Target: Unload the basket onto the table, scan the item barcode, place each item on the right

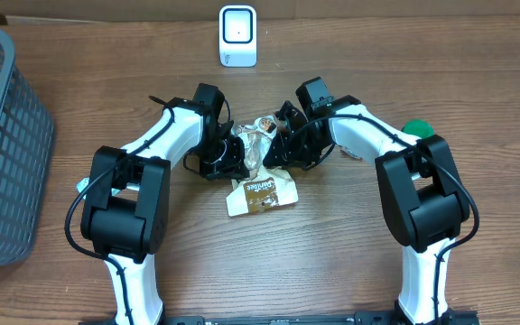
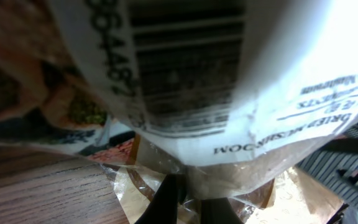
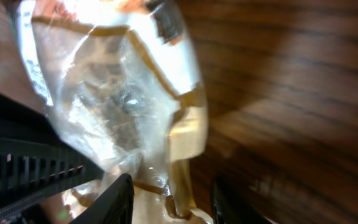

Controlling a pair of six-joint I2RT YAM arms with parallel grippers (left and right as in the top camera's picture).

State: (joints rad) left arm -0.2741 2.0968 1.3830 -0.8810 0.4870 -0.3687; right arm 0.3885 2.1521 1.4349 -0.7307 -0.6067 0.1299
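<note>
The item is a clear plastic bag with a white label, held up over the table's middle between my two arms. Its barcode fills the top of the left wrist view, very close to the camera. My left gripper is shut on the bag's lower edge, and from overhead the left gripper sits just left of the bag. My right gripper is open, with the bag hanging in front of it and a fold of the bag between its spread fingers. The white scanner stands at the table's far edge.
The bag's brown-and-white end shows just below the grippers. A grey mesh basket stands at the left edge. A green object sits behind the right arm.
</note>
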